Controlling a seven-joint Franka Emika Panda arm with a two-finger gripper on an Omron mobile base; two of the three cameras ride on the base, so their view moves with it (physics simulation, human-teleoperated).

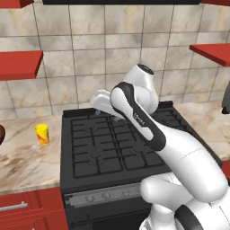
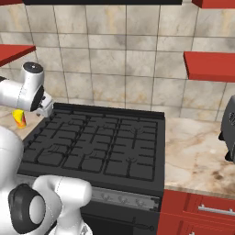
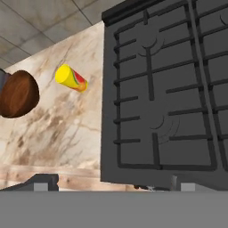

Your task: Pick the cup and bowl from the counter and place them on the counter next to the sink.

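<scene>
Marbled counter [image 1: 27, 161] runs along the left of a black stove [image 1: 117, 143], under a tiled wall with red shelves. On that stretch stands the cup [image 1: 42, 134], one only, yellow with a red-orange mark, upright with its long axis vertical; in the hand view it shows at about ten o'clock [image 3: 70, 79]. One bowl [image 3: 18, 93], dark brown and round, sits just beyond it, at about nine o'clock in the hand view, near the cup but apart from it; in the left base view just a sliver of it shows at the picture's left edge [image 1: 2, 134].

Over the front left of the stove hangs the gripper [image 3: 113, 185], its jaws spread as wide as they go and holding nothing. Both task things lie off to the arm's left, across the stove's edge, the cup nearer than the bowl. Exactly how high the fingers stand above the grates is hard to judge from these views. Neither thing has yet been picked up, and the reach probably goes to the cup first.
</scene>
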